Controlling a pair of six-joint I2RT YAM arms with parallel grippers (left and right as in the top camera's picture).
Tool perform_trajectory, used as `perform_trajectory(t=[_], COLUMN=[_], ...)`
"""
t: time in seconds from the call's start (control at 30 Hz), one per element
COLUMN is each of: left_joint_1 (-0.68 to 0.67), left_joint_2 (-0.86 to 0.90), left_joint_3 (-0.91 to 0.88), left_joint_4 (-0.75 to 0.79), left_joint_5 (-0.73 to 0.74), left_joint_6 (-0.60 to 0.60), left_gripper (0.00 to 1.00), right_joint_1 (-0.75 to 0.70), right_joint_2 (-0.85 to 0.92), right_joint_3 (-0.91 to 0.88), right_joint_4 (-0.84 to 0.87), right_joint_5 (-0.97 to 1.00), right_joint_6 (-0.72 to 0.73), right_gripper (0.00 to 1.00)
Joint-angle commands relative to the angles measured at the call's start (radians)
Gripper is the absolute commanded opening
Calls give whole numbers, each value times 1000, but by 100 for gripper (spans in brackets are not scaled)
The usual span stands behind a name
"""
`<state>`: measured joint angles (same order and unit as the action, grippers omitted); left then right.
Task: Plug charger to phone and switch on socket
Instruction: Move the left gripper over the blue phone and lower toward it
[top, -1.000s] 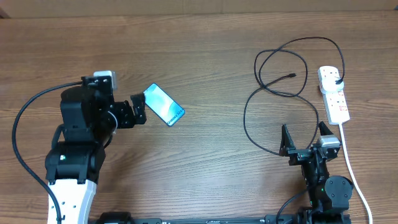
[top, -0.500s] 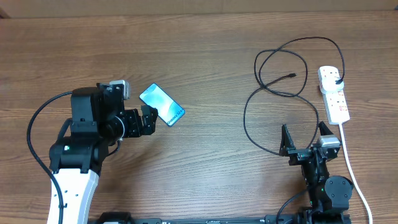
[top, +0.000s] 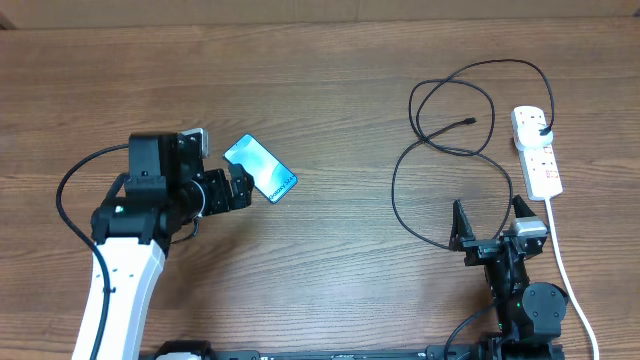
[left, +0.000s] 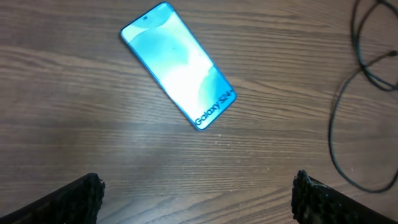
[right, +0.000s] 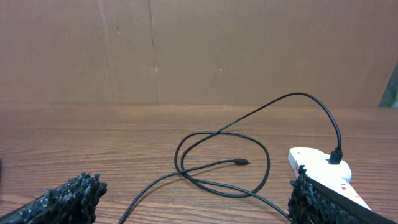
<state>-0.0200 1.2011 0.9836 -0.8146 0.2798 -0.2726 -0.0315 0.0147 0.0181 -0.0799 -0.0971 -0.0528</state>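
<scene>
The phone lies flat on the wooden table, cyan screen up, dark lettering at its lower right end; it also shows in the left wrist view. My left gripper is open and empty, just left of and below the phone. The charger, a thin black cable, loops on the right; its small plug tip lies free, also seen in the right wrist view. Its black plug sits in the white socket strip. My right gripper is open and empty near the front edge.
The strip's thick white cord runs down the right side past my right arm. A cardboard wall stands behind the table. A black cable trails from my left arm.
My left arm has swung right and slightly forward, bringing its open gripper closer under the phone. The phone, the cable and the right arm have not moved.
</scene>
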Motion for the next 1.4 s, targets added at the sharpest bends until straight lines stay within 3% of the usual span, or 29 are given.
perform_trajectory(t=[0.0, 0.37, 0.53, 0.83, 1.37], left_joint_1=[-3, -88, -155, -190, -190], left_joint_2=[24, 177, 282, 415, 534], left_joint_3=[65, 339, 426, 449, 448], left_joint_4=[-10, -195, -233, -254, -232], left_joint_5=[-62, -274, -291, -317, -256], left_joint_6=[-68, -129, -137, -225, -251], left_gripper=[100, 100, 100, 100, 100], right_joint_1=[-3, -3, -3, -3, -3], right_joint_2=[-12, -12, -12, -12, -12], right_joint_3=[-10, -10, -10, -10, -10], right_joint_4=[3, 3, 3, 3, 3], right_joint_5=[0, 0, 0, 0, 0], right_joint_6=[-1, -1, -1, -1, -1], right_gripper=[100, 100, 100, 100, 100])
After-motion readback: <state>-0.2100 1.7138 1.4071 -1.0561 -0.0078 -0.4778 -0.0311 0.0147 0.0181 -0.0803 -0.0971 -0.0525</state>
